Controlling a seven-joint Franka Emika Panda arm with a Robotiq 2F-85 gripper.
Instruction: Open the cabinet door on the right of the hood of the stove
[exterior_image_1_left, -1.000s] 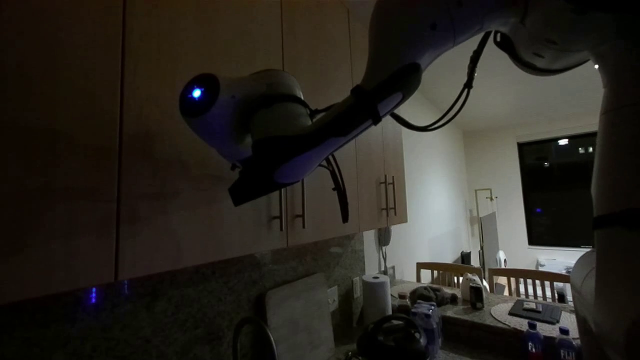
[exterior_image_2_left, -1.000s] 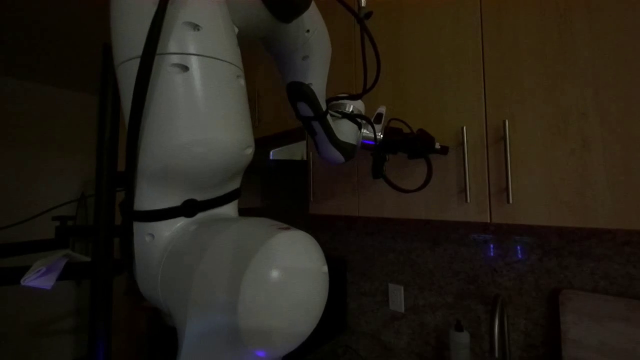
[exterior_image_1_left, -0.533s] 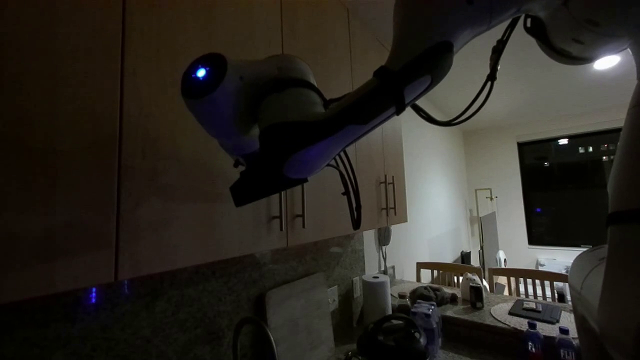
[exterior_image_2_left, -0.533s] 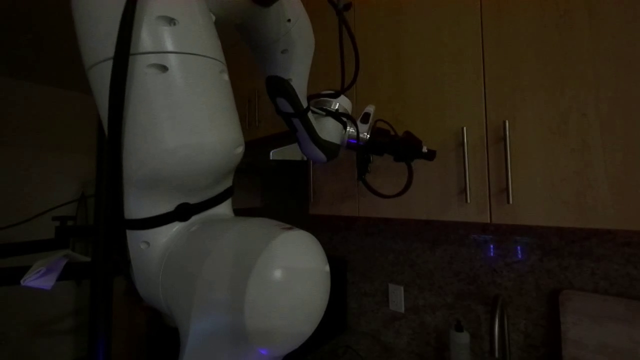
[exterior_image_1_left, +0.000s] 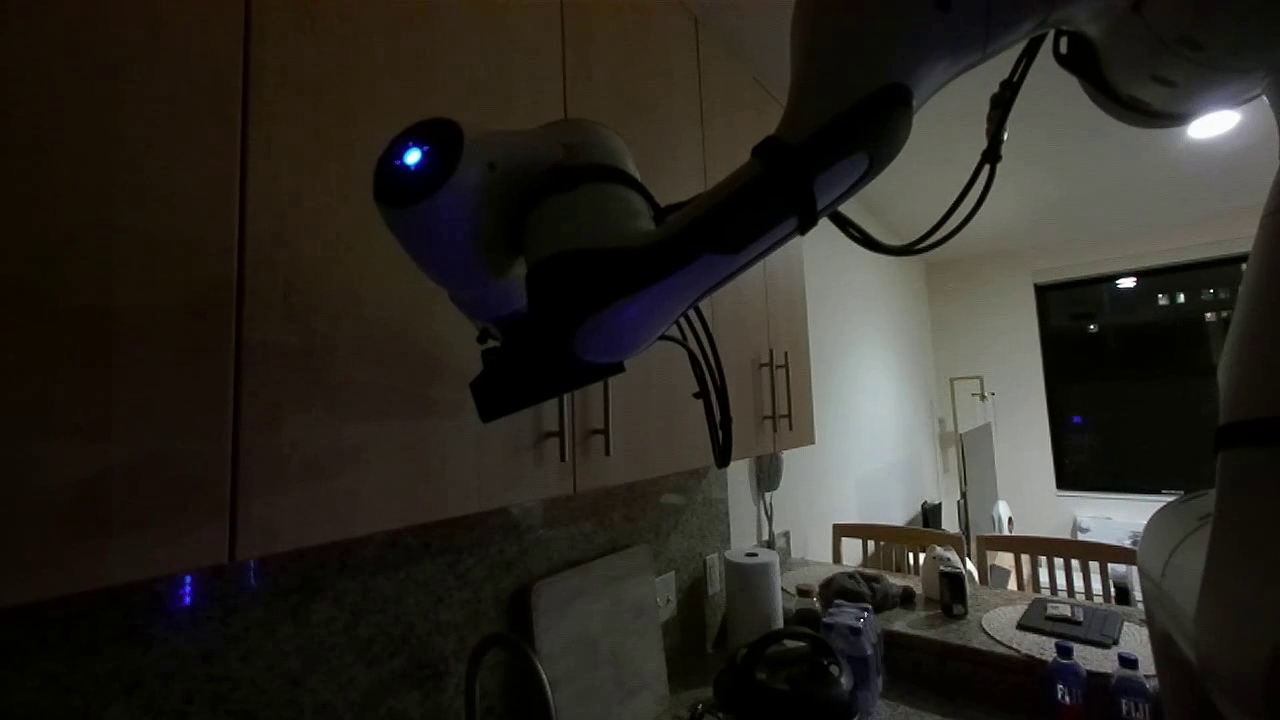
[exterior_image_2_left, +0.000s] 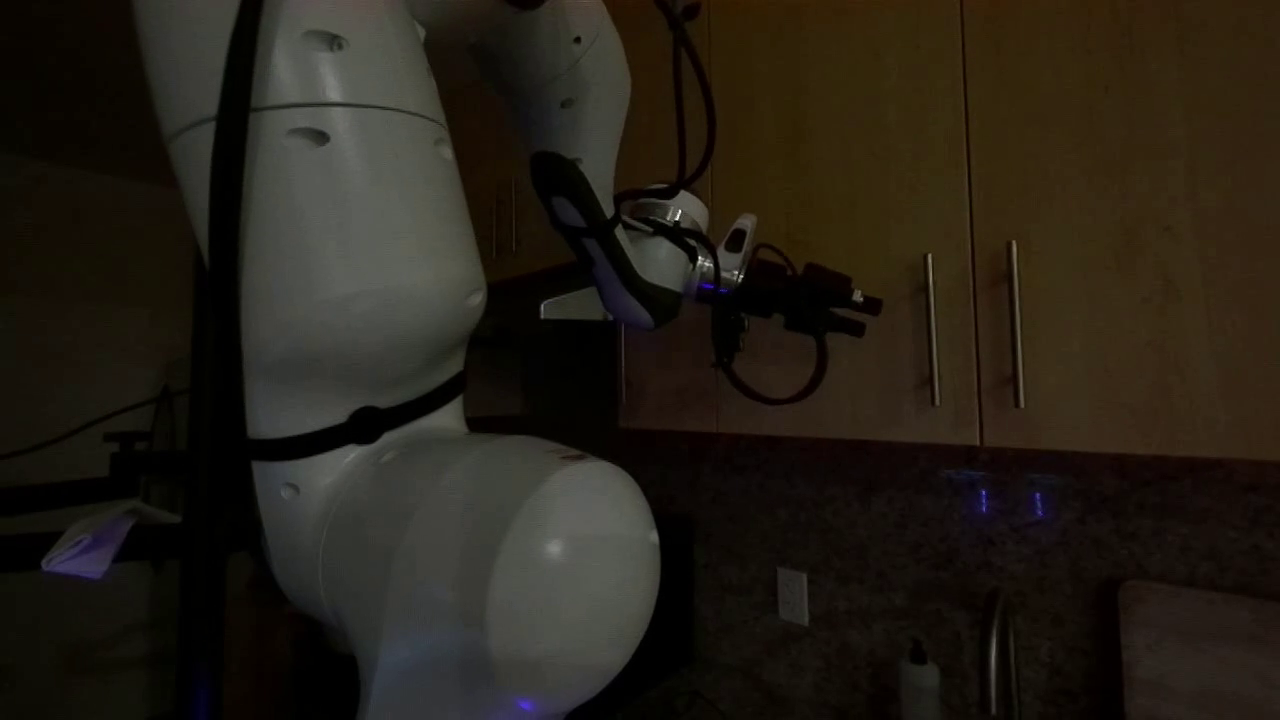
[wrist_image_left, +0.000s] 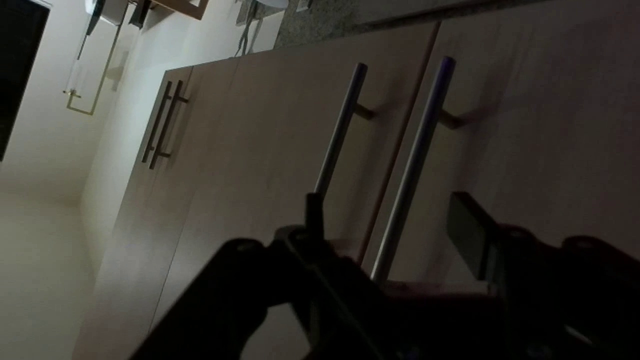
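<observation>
Beige wood wall cabinets (exterior_image_1_left: 640, 60) are seen in dim light above a stone backsplash (exterior_image_2_left: 850, 520), against which a cutting board (exterior_image_1_left: 598, 630) is leaned near a paper towel roll (exterior_image_1_left: 752, 600). The white robot arm (exterior_image_2_left: 350, 240) is raised in an arch, its top cut off in both exterior views; its forearm (exterior_image_1_left: 735, 230) is slanted down to a sharply bent wrist (exterior_image_2_left: 665, 260), on which a blue light (exterior_image_1_left: 411, 156) is lit. From there the dark gripper (exterior_image_2_left: 870, 316) is pointed nearly level across the closed cabinet door (exterior_image_2_left: 830, 140), toward its slim upright bar handle (exterior_image_2_left: 932, 330), mounted at the edge next to the neighboring door (exterior_image_2_left: 1130, 200). The two fingers (wrist_image_left: 470, 235) are parted: the handle is framed between them in the wrist view, while a gap is left between fingertips (exterior_image_2_left: 872, 305) and handle in an exterior view.
</observation>
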